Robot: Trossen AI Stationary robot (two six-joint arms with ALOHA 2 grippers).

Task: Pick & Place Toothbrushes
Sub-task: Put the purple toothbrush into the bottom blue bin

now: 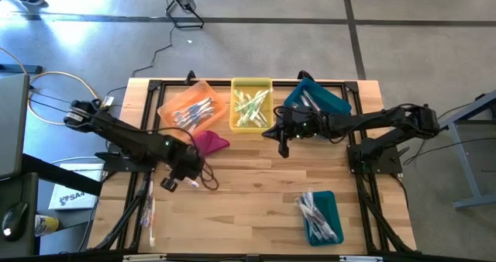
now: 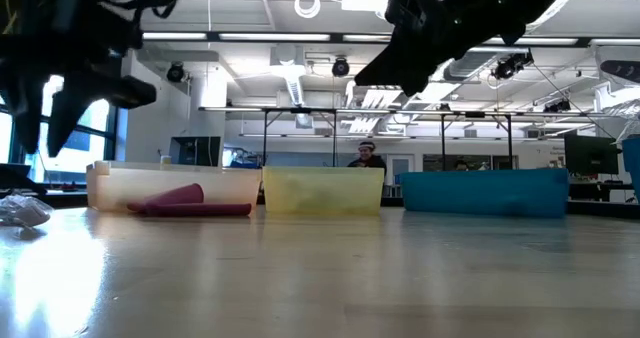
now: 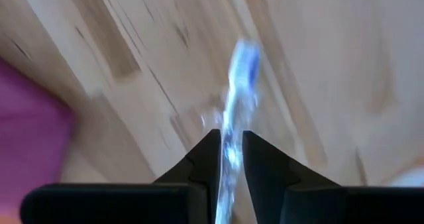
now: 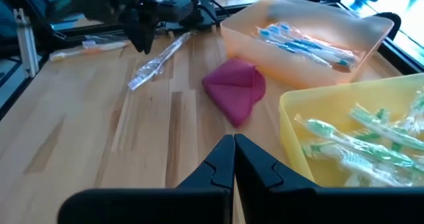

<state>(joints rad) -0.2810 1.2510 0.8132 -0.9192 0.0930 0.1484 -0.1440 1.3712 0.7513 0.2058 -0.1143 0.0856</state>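
Clear-wrapped toothbrush (image 3: pixel 235 98) with a blue head lies on the desk below the left claw (image 3: pixel 230 151) fingers, seen in the left wrist view; in the right wrist view, same toothbrush (image 4: pixel 156 61) lies near that claw, upper left of frame. Step in hand: pick, grip not yet made. In the high view, left claw (image 1: pixel 172 183) at centre left, just below the magenta cloth (image 1: pixel 209 142). Next: grip it, raise clear of the desk, carry to a bin along the top edge. Blue-handled brushes already in the orange bin (image 1: pixel 186 107), green ones in the yellow bin (image 1: pixel 252 84), so orange looks the likely match. Needs clearance over the cloth and bin wall, then release above the pile. Right claw (image 4: pixel 234 159) pressed together, empty, parked just below the yellow bin, centre of the high view. More brushes in the teal tray (image 1: pixel 322 215), lower right.
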